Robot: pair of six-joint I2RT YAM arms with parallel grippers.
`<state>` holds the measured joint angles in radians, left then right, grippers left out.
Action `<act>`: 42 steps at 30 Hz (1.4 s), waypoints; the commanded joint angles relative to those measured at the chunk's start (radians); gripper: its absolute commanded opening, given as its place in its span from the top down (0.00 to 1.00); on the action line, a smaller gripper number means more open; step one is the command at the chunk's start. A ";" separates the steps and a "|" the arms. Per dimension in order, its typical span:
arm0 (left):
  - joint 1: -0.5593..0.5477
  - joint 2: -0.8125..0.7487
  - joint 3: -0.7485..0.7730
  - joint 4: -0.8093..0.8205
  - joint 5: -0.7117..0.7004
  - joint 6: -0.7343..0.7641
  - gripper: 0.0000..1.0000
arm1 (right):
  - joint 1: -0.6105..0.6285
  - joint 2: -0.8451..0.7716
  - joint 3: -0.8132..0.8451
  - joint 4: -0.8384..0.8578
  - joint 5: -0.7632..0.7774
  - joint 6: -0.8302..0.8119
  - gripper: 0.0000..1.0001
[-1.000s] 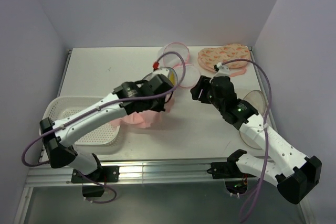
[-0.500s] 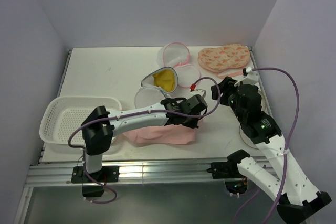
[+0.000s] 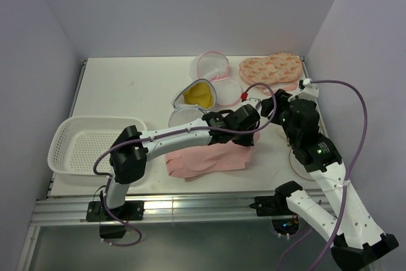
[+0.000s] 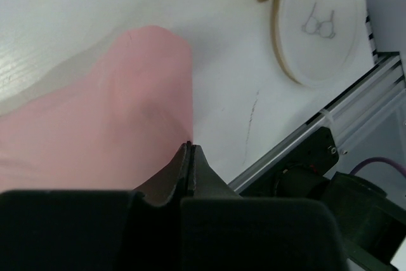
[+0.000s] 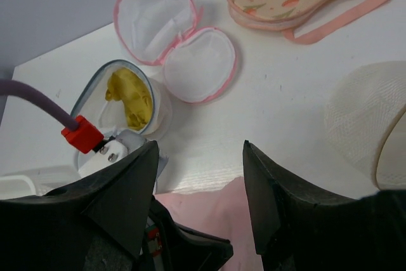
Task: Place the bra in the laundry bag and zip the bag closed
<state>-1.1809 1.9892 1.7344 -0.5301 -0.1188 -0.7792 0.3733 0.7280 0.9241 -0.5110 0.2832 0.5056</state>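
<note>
The pink bra (image 3: 209,158), a soft pink cloth, lies stretched on the table's front middle; it also shows in the left wrist view (image 4: 114,112). My left gripper (image 3: 246,136) (image 4: 189,147) is shut, pinching the bra's right edge. The laundry bag (image 3: 193,96), white mesh with a grey zip rim, lies open behind it with a yellow item inside; it also shows in the right wrist view (image 5: 124,96). My right gripper (image 3: 279,111) (image 5: 200,176) is open and empty, hovering just right of the left gripper, above the bra's far right corner.
A pink-rimmed mesh bag (image 3: 214,68) lies open at the back. A peach patterned padded piece (image 3: 269,69) lies at the back right. A beige-rimmed mesh bag (image 4: 317,23) lies at the right front edge. A white basket (image 3: 95,144) stands at the left.
My left arm has swept right, dragging the pink bra from left of centre to the front middle. My right arm has drawn back to the right.
</note>
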 commanded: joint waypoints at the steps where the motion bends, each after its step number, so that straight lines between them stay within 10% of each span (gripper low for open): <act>1: -0.002 0.028 0.053 0.076 0.053 0.051 1.00 | 0.003 0.008 0.030 -0.006 -0.052 -0.015 0.36; 23: 0.052 -0.535 -0.683 0.392 -0.219 -0.152 1.00 | -0.002 0.047 -0.018 0.048 -0.127 0.010 0.37; 42: 0.089 -0.834 -1.056 0.170 -0.440 -0.374 1.00 | -0.001 0.083 -0.114 0.138 -0.271 0.034 0.40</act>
<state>-1.0950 1.1889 0.7235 -0.3004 -0.5034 -1.0786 0.3702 0.8108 0.8253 -0.4316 0.0433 0.5346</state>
